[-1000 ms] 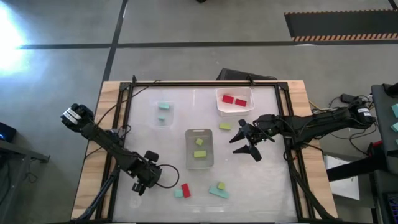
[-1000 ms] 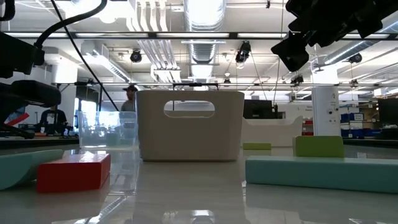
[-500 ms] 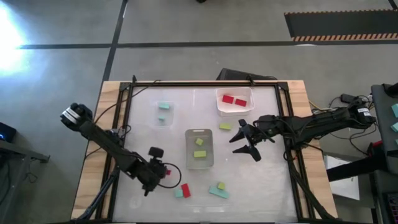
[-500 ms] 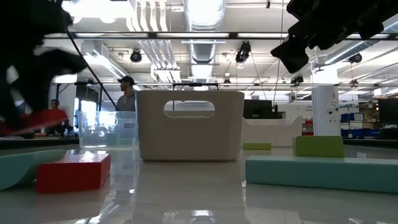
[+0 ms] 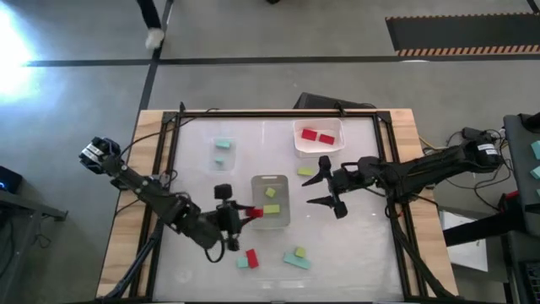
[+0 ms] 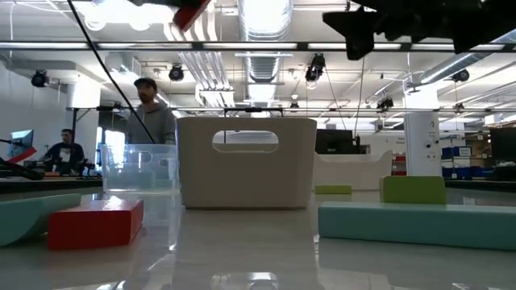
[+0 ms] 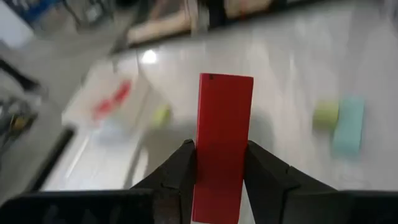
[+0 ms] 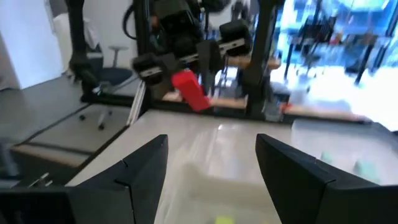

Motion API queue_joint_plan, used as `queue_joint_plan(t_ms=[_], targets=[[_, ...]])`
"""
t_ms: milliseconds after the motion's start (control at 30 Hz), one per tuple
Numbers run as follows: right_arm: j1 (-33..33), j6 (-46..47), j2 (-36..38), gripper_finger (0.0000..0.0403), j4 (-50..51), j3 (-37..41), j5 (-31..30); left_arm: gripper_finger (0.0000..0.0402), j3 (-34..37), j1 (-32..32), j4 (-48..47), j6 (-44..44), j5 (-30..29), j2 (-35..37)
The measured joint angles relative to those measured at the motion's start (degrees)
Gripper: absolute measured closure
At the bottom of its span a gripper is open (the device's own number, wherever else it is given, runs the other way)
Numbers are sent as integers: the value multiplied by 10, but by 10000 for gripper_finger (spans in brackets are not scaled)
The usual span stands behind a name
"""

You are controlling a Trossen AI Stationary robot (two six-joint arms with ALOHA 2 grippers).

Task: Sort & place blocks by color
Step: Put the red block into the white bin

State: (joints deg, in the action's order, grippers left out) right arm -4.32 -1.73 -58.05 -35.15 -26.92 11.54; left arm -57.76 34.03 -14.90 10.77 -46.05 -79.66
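Left gripper (image 5: 245,213) clamps a red block (image 5: 255,212), just beside centre tray (image 5: 271,221). Right gripper (image 5: 327,187) hangs w/ fingers wide

lab/workshop | exposed ceiling ducts (image 6: 266,56); concrete floor (image 5: 253,29); people at desks

I'm seeing my right tool (image 8: 211,171) spreading its two dark fingers (image 8: 140,168) wide at the frame's bottom. Upper centre, the left tool (image 8: 177,59) is gripping a tilted red block (image 8: 191,91) above the pale surface (image 8: 230,149).
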Motion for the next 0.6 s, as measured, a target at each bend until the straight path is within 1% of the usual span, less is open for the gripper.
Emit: queue_joint_plan(t_ms=[133,300,367,467,600], targets=[[-10,-11,-45,170,-92,0,-13,311,10,-33,177,-91,-2,-6],[-17,-14,-98,170,-210,0,-17,311,39,-62,378,-173,8,-26],[-17,-15,-116,170,-252,0,-17,311,47,-70,428,-184,20,-37],[-17,-15,-141,170,-304,-1,-17,311,48,-77,458,-187,26,-55],[-17,-19,-162,170,-312,-21,-17,311,47,-84,502,-186,27,-86]])
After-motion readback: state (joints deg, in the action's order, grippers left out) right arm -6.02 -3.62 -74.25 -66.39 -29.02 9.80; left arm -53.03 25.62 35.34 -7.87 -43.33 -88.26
